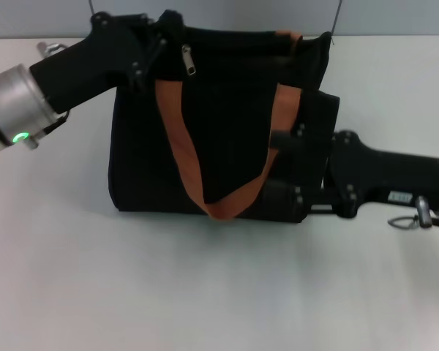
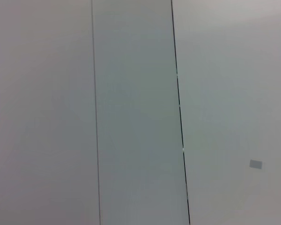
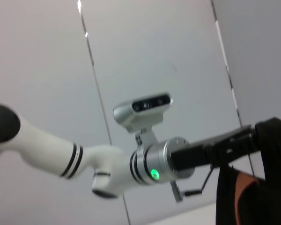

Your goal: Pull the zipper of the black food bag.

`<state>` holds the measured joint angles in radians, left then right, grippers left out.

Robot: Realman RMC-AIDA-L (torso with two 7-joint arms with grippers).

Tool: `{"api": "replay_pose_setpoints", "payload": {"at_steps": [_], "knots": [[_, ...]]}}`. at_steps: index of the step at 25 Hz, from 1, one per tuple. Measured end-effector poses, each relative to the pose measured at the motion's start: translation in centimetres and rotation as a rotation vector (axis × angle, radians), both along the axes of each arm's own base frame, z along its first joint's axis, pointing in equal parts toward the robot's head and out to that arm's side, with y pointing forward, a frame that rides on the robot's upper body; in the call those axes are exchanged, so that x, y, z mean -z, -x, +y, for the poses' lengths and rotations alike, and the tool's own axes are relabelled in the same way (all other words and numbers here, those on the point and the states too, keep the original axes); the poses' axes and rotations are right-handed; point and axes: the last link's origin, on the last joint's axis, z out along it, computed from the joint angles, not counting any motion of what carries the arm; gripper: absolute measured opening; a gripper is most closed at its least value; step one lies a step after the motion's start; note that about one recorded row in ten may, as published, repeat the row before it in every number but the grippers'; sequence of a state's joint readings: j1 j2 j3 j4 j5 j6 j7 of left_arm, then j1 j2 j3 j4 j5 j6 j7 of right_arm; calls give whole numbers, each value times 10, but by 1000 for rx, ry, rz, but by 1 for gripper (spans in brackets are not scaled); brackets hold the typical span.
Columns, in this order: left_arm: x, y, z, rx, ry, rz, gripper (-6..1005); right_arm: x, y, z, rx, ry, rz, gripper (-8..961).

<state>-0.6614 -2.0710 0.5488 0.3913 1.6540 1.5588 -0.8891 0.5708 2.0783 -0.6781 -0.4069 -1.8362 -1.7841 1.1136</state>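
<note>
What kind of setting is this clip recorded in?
Probably a lab or test workspace: a plain white table, pale panelled walls behind, and only the black food bag set out between two robot arms.

The left arm reaches in from the left, and the left gripper sits up high at the far top corner. The right arm comes in low from the right, lying flat, and the right gripper points left, fingers spread apart.
</note>
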Motion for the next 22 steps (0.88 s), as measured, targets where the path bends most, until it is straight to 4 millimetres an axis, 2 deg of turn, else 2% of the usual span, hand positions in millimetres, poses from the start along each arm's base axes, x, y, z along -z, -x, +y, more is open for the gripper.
{"api": "replay_pose_setpoints", "payload": {"at_steps": [10, 14, 22], "knots": [[1, -15, 5, 33, 8, -37, 15, -10, 20, 22, 66, -31, 114, 820], [5, -22, 6, 50, 23, -52, 15, -5, 24, 37, 109, -54, 85, 819], [6, -25, 4, 62, 34, -64, 15, 3, 35, 52, 126, -67, 64, 819]]}}
